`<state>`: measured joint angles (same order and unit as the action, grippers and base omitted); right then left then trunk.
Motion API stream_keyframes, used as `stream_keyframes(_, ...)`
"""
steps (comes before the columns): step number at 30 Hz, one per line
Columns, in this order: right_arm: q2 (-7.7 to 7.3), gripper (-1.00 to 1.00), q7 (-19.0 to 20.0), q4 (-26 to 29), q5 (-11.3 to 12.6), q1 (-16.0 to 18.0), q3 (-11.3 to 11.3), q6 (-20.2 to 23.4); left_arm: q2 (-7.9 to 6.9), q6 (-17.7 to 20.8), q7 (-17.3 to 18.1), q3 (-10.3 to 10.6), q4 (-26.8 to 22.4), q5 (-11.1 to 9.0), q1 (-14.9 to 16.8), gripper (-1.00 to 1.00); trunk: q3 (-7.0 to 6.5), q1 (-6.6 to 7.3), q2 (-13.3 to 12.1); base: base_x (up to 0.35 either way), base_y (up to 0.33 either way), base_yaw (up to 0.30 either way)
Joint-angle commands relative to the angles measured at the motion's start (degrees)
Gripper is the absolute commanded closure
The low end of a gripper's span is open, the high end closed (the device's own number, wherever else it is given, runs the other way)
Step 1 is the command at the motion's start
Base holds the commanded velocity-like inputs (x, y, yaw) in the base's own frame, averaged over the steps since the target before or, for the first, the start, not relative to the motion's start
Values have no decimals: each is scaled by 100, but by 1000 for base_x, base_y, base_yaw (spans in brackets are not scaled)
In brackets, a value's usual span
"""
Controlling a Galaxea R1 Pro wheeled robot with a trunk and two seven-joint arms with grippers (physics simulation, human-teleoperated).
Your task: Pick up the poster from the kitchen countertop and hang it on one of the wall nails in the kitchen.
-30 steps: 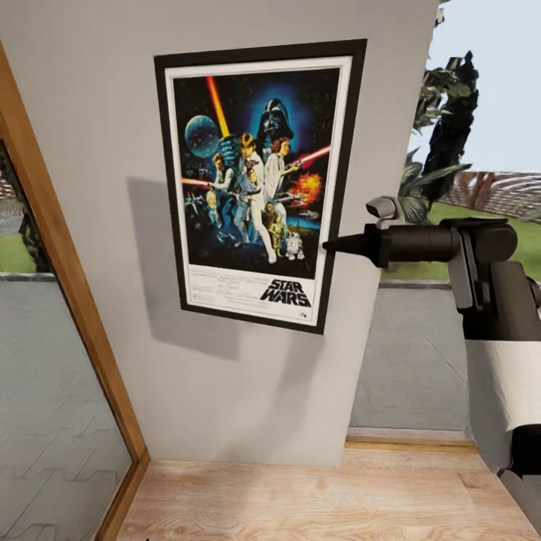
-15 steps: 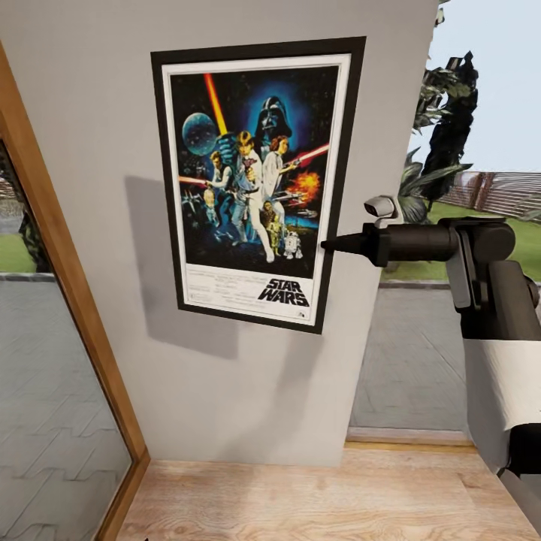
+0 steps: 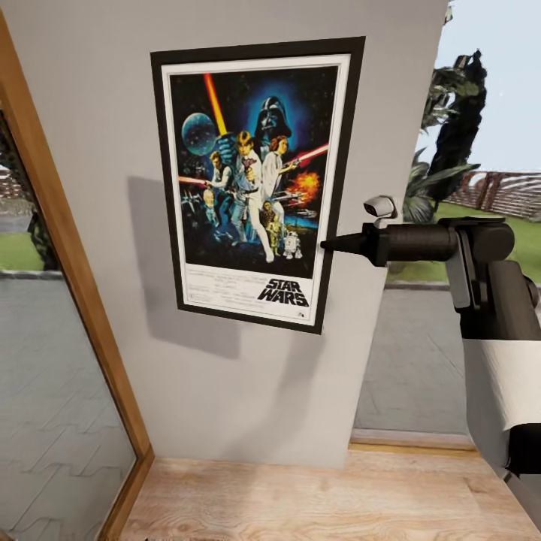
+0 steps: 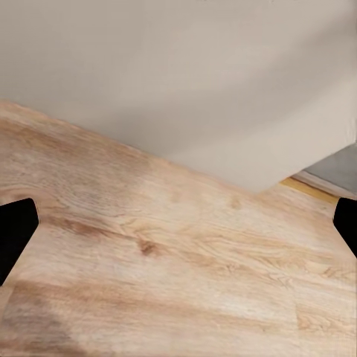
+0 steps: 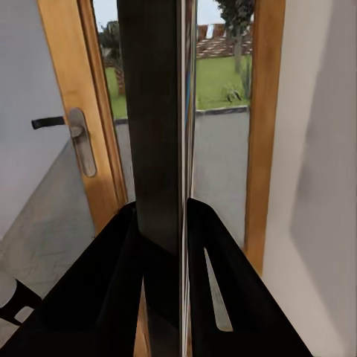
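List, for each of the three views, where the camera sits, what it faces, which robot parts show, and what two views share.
Head view: on the head, facing the wall and poster; right end effector at its edge.
Left wrist view: facing wooden floor; dark fingertips.
Right wrist view: along fingers clamping the poster edge-on, glass door beyond.
Shared: poster, in head and right wrist views.

Poster (image 3: 255, 180): upright rectangle, thin black frame, white border, colourful figures on dark blue, "STAR WARS" logo at the bottom. It is held in the air in front of the pale grey wall, slightly tilted, its lower edge swung toward the right. A soft shadow falls on the wall to its left and below it. Its right edge sits at the tip of the right gripper (image 3: 327, 245). In the right wrist view the poster (image 5: 158, 119) appears edge-on as a dark vertical strip clamped between the two black fingers (image 5: 111, 282).
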<state>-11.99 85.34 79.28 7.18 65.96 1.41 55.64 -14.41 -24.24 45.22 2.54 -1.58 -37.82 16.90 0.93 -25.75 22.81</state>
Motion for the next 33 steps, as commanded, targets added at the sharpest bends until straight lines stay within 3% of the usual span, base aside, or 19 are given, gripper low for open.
stream_keyframes(1,-6,100,7,-1,30,5,9,67,0,-28,13,27,9,-23,6,-100,10,-3,11,0,0,217)
stream_keyframes(17,-9,100,4,8,37,5,9,69,0,-28,13,27,9,-20,6,-100,10,-3,11,22,0,70)
stream_keyframes(33,-13,100,9,8,37,5,9,69,0,-28,13,27,9,-23,6,-100,10,-3,11,306,0,0)
